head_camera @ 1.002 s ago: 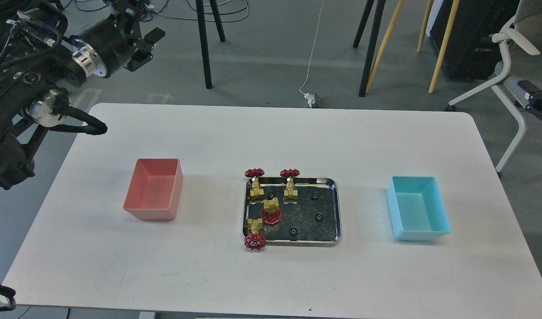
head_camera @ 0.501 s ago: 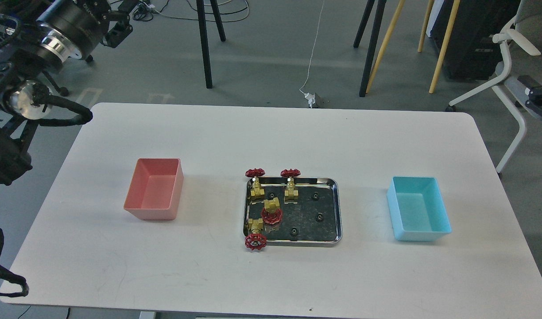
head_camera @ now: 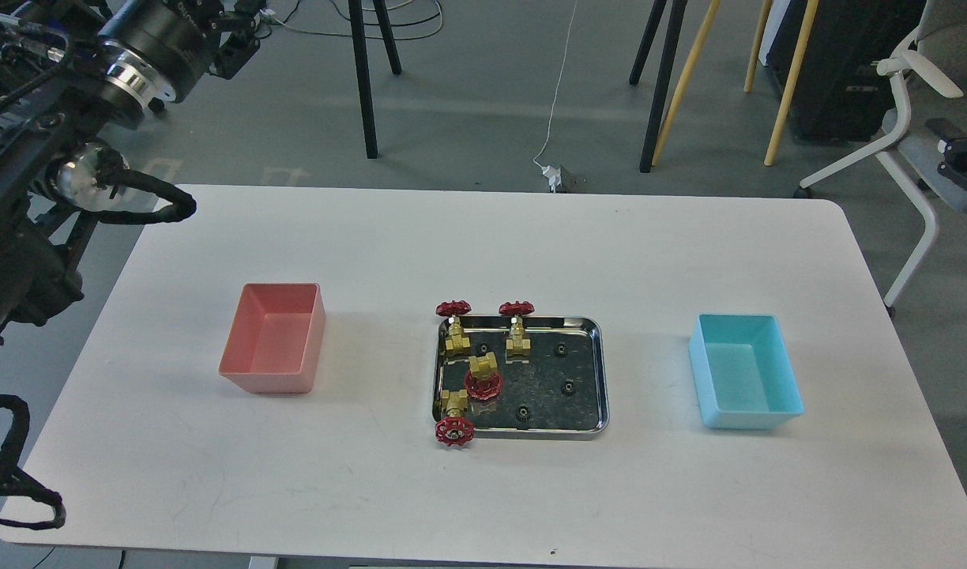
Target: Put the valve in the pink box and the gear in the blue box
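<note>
Several brass valves with red handwheels sit in the left half of a shiny steel tray (head_camera: 603,371); one valve (head_camera: 483,374) lies in the middle, another (head_camera: 454,420) hangs over the front left corner. Several tiny black gears lie in the tray, one gear (head_camera: 568,386) at the right. The pink box (head_camera: 274,338) stands empty left of the tray, the blue box (head_camera: 744,371) empty to its right. My left gripper (head_camera: 240,38) is high at the far left, beyond the table. My right gripper (head_camera: 960,164) shows at the right edge, off the table. Both are too dark and small to read.
The white table (head_camera: 483,245) carries only the tray and the two boxes. Black and yellow stand legs (head_camera: 665,87), cables and a white chair (head_camera: 910,118) are on the floor behind the table. My left arm's cable loop (head_camera: 148,212) hangs over the table's back left corner.
My left arm rose and shifted slightly sideways. My right gripper at the right edge rose a little. The tray, valves, gears and boxes stayed put.
</note>
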Robot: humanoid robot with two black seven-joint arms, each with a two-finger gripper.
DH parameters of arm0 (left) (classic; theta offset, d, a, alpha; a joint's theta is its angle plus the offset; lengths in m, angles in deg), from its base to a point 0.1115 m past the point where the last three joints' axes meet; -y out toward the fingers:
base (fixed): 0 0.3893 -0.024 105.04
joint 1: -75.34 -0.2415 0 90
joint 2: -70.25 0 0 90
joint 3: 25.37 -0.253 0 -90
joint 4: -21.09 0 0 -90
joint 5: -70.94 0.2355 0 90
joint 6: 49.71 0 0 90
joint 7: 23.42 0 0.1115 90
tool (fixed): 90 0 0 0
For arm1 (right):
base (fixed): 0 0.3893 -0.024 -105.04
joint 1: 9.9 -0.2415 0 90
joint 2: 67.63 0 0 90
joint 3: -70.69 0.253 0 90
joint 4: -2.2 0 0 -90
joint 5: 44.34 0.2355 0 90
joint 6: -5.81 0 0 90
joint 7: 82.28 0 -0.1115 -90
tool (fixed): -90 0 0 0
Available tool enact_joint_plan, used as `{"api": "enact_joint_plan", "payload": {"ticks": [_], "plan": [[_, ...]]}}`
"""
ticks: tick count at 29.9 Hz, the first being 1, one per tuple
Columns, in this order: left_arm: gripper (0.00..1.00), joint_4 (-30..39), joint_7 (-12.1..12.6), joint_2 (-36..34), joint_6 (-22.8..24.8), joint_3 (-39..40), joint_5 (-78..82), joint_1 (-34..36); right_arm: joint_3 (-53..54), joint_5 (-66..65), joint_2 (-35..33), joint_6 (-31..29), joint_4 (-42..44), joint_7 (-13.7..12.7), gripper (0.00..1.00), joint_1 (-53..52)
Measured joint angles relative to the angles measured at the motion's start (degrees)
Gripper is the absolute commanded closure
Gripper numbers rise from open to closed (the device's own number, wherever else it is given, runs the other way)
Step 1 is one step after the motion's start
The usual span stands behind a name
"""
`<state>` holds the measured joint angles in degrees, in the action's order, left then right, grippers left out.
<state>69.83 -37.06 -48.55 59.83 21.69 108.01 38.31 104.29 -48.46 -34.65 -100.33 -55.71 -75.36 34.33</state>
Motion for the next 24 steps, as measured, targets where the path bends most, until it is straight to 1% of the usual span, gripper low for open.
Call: {"api": "enact_joint_plan", "payload": {"ticks": [5,8,11,14,16,19,21,24], "plan": [[0.00,2.0,-0.5,-2.7,5.0,-3.7,10.3,2.0,-0.3,-7.5,-0.7,-1.0,0.2,-5.4,0.01,-5.8],[0.00,6.6,-0.6,-3.2,6.6,-4.7,16.8,2.1,-1.4,-10.5,0.3,-1.2,0.5,-7.4,0.01,-9.3],[0.00,12.0,-0.6,-3.2,6.9,-6.9,22.1,1.5,-3.5,-11.1,1.9,-1.3,1.7,-7.7,0.01,-12.6],[0.00,17.0,-0.6,-3.2,7.0,-11.4,25.0,0.7,-5.2,-11.2,3.2,-1.3,3.6,-7.8,0.01,-14.8],[0.00,19.8,-0.6,-2.9,7.1,-16.6,26.6,0.4,-5.7,-11.2,4.3,-1.2,4.6,-7.8,0.01,-15.5],[0.00,21.4,-0.5,-2.0,6.7,-25.0,31.2,0.4,-5.9,-11.2,5.4,-1.0,5.6,-7.8,0.01,-16.3],[0.01,21.6,-1.1,-0.4,5.0,-28.3,36.3,0.3,-5.9,-11.3,5.9,-0.7,5.8,-7.8,0.01,-17.1],[0.02,21.7,-3.2,2.2,-0.9,-30.6,45.1,-1.1,-5.9,-11.3,6.2,-0.6,6.4,-7.7,0.01,-17.8]]}}
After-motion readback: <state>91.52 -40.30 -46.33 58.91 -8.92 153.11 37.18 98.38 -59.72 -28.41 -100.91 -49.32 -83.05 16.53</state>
